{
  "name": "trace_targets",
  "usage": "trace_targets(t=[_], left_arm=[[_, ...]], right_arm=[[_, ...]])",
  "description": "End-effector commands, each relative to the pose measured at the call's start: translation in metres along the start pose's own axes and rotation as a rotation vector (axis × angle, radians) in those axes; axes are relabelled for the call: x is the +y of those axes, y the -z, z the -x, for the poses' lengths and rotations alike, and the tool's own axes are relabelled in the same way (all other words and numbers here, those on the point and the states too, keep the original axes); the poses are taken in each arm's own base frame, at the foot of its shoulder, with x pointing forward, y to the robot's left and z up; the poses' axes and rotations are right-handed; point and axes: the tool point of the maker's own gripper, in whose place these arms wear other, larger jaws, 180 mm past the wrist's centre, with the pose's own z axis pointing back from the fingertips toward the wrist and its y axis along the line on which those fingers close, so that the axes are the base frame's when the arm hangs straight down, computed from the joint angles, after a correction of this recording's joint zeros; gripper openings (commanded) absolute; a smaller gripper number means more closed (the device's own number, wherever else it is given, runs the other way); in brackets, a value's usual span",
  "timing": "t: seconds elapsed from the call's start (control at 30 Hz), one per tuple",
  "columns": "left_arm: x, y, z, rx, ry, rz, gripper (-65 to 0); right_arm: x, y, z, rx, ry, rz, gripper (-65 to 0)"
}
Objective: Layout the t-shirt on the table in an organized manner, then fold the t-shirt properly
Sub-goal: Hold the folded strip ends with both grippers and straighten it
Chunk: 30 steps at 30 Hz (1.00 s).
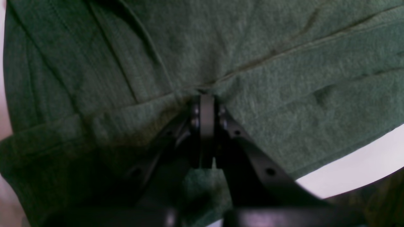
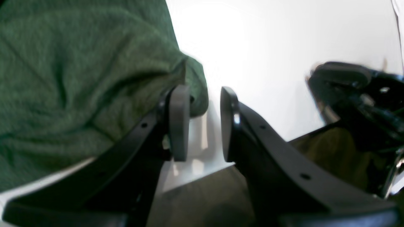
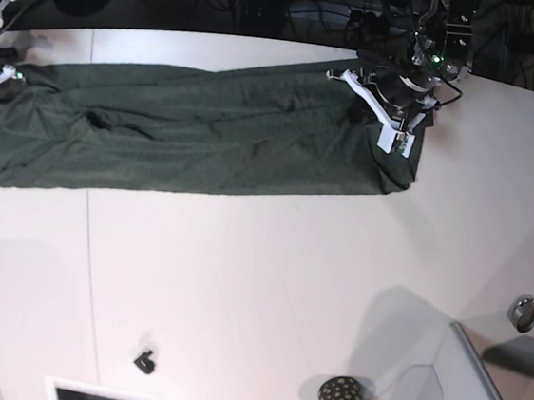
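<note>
The t-shirt (image 3: 197,135) lay stretched along the far part of the white surface (image 3: 267,286), its long axis running side to side in the base view, a long band that appeared already doubled over, though which end was collar and which hem could not be told from these frames. The left end effector (image 1: 205,104) stood at the band's end on the right of the base view, its jaws closed tight on a pinch of the green cloth, with creases radiating from the grip in its wrist view. The right end effector (image 2: 202,123) was at the opposite end; its jaws stood apart with a rolled edge of the cloth reaching into the gap between them, beside the inner side of one finger (image 2: 179,123), but nothing was held there. The main risk was judged to be that the right jaws close on nothing and miss the edge, leaving one arm pulling alone and skewing the band. A further risk was that a tight pull from the left grip would drag the wrinkled middle and spoil the layout.
</note>
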Motion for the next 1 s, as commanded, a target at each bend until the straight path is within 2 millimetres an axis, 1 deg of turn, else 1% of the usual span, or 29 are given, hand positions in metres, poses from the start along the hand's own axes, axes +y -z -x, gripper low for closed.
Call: trace_targets(t=[0.0, 0.1, 0.17, 0.27, 0.3, 0.37, 0.4, 0.47, 0.53, 0.63, 0.73, 0.83, 0.9, 0.97], left_arm=[[0.003, -0.001, 0.009, 0.040, 0.006, -0.015, -65.0], [0.003, -0.001, 0.009, 0.039, 0.006, -0.017, -65.0], [0.003, -0.001, 0.009, 0.039, 0.006, -0.017, -65.0], [0.003, -0.001, 0.009, 0.039, 0.006, -0.017, -65.0], [0.003, -0.001, 0.009, 0.039, 0.006, -0.017, -65.0], [0.004, -0.001, 0.009, 0.040, 0.007, -0.018, -65.0], [0.008, -0.002, 0.009, 0.041, 0.014, -0.023, -65.0], [0.012, -0.003, 0.009, 0.045, 0.024, -0.030, -65.0], [0.013, -0.003, 0.008, 0.043, 0.025, -0.031, -65.0], [0.023, -0.006, 0.007, 0.048, 0.046, -0.047, -65.0], [0.023, -0.006, 0.007, 0.048, 0.047, -0.047, -65.0], [0.023, -0.006, 0.006, 0.046, 0.047, -0.047, -65.0], [0.024, -0.004, 0.001, 0.037, 0.048, -0.048, -65.0], [0.026, -0.001, 0.007, 0.054, 0.041, -0.049, -65.0]], right_arm=[[-0.008, 0.001, -0.008, -0.024, 0.001, 0.017, -50.1], [-0.006, 0.007, 0.005, 0.010, 0.010, 0.005, -50.3], [-0.006, 0.007, 0.006, 0.014, 0.012, 0.004, -52.4], [-0.007, 0.006, 0.004, 0.009, 0.010, 0.006, -63.9], [-0.007, 0.006, 0.003, 0.006, 0.010, 0.008, -65.0], [-0.009, 0.006, 0.003, 0.005, 0.008, 0.010, -63.9], [-0.009, 0.006, 0.002, 0.004, 0.006, 0.010, -64.1], [-0.017, 0.007, 0.001, 0.007, -0.009, 0.020, -64.2], [-0.020, 0.009, 0.003, 0.015, -0.013, 0.022, -64.2], [-0.030, 0.011, 0.003, 0.024, -0.025, 0.034, -64.2], [-0.036, 0.014, 0.004, 0.037, -0.040, 0.036, -64.2], [-0.028, 0.023, 0.007, 0.067, -0.110, 0.003, -64.2], [-0.025, 0.026, 0.009, 0.077, -0.132, -0.011, -64.2], [-0.020, 0.028, 0.006, 0.051, -0.141, -0.024, -64.2]])
